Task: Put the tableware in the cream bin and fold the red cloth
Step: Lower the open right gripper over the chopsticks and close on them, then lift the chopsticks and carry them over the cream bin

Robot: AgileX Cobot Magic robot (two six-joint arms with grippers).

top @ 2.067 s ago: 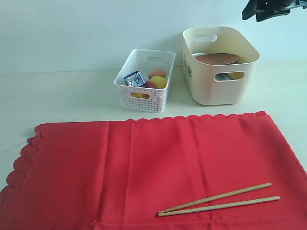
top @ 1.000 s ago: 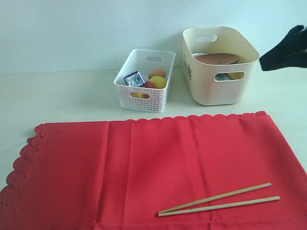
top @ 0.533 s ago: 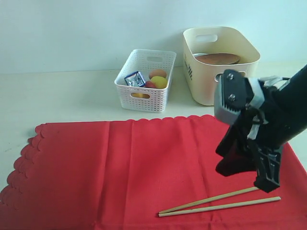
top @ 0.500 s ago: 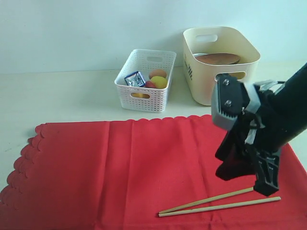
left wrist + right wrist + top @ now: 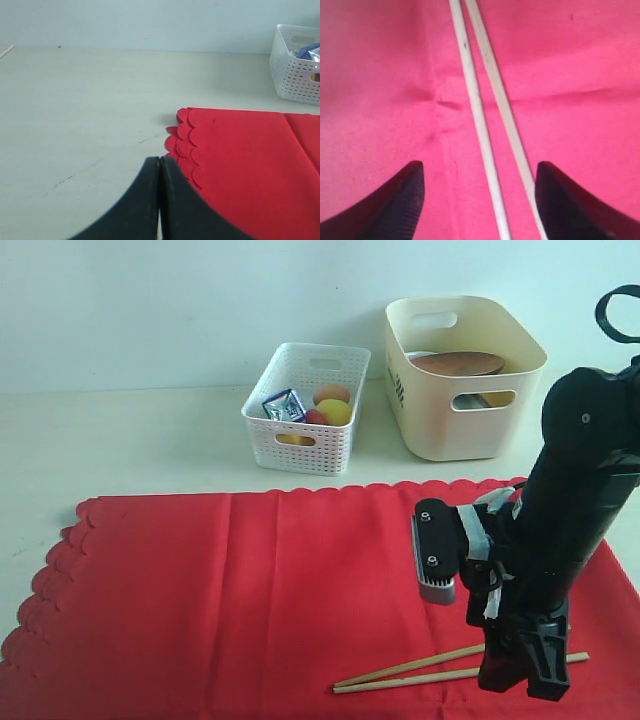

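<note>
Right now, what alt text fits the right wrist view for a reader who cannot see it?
Two light wooden chopsticks lie side by side on the red cloth, running between the open jaws of the right gripper.

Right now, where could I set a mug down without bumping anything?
Free: the bare table left of the white basket, and the red cloth's left half. Crowded: the cloth's right end, where the right fingers straddle the chopsticks.
</note>
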